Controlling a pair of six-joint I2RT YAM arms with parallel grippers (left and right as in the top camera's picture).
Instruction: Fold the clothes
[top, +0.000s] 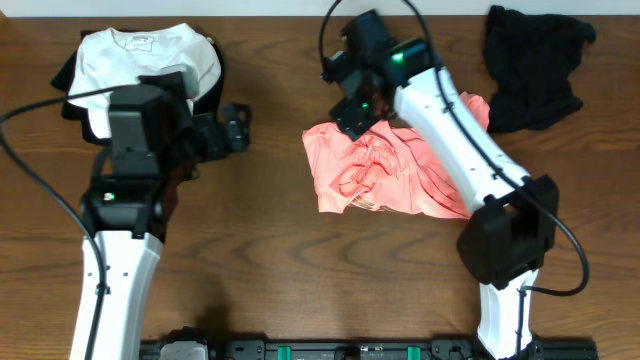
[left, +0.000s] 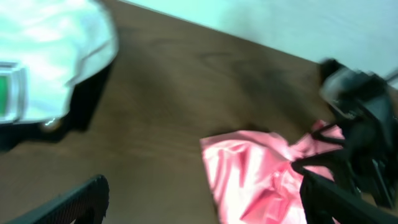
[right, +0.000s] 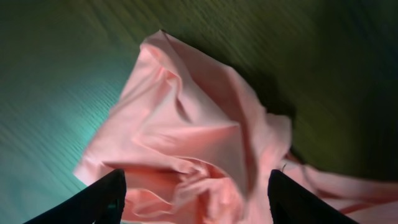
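The salmon-pink T-shirt lies crumpled in a heap on the wooden table, right of centre. My right gripper is low over its upper left part. In the right wrist view the pink cloth bunches up between the two black fingers of the right gripper, which stand apart on either side of the folds. My left gripper hovers open over bare wood to the left of the shirt. Its wrist view shows the pink shirt ahead and to the right, with nothing between the jaws of the left gripper.
A white T-shirt lies on a dark garment at the back left, partly under the left arm, and it also shows in the left wrist view. A black garment lies crumpled at the back right. The table's far edge runs just behind them.
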